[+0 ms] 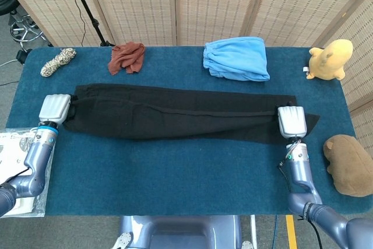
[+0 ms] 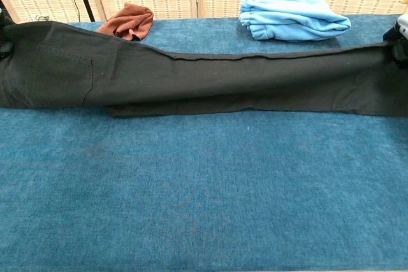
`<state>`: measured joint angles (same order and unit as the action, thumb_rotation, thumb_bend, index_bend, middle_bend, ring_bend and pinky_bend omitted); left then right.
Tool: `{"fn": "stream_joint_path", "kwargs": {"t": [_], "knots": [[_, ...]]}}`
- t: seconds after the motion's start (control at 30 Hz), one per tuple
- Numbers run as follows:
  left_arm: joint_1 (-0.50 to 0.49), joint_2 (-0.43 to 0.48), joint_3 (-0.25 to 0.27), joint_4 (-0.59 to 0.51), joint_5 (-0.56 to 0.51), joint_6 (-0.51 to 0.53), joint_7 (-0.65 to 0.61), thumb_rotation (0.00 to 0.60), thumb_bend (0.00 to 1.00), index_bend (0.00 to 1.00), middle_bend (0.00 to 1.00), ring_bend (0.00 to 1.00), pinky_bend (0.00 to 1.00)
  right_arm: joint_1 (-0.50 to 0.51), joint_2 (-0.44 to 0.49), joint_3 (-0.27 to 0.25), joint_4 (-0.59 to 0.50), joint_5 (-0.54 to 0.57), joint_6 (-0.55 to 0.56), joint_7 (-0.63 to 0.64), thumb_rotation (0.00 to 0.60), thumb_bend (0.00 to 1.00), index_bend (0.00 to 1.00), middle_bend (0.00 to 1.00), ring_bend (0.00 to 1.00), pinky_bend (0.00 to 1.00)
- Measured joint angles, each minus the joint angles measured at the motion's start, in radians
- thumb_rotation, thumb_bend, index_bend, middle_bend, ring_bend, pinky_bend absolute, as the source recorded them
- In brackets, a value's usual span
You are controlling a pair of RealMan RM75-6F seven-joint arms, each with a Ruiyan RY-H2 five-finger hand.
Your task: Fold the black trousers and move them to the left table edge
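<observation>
While the long black cloth trousers [image 1: 175, 112] lie stretched lengthwise across the middle of the blue-covered table [image 1: 175, 173], the left hand [image 1: 54, 108] grips the waist end and the right hand [image 1: 291, 121] the cuff end. Fingers hidden under both; exact grip unclear. Judged light, limp and sag-prone: best held at end corners, kept taut.

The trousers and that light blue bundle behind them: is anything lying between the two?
No. In the head view only bare blue table separates the trousers from the blue bundle.
</observation>
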<state>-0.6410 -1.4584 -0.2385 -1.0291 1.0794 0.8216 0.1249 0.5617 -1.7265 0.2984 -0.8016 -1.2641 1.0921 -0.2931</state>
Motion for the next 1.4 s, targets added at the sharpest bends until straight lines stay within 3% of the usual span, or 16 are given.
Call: {"fn": "stream_joint_path", "kwargs": {"t": [0.67, 1.4], "knots": [[-0.060, -0.059, -0.034, 0.094, -0.038, -0.025, -0.020, 0.600, 0.57, 0.64, 0.53, 0.47, 0.50, 0.148, -0.102, 0.029, 0.284, 0.058, -0.149, 0.023, 0.600, 0.70, 0.65, 0.58, 0.43, 0.62], [-0.115, -0.130, -0.050, 0.234, -0.088, -0.084, -0.001, 0.600, 0.56, 0.64, 0.53, 0.47, 0.50, 0.235, -0.197, 0.044, 0.511, 0.097, -0.275, 0.068, 0.600, 0.70, 0.65, 0.59, 0.43, 0.62]]}}
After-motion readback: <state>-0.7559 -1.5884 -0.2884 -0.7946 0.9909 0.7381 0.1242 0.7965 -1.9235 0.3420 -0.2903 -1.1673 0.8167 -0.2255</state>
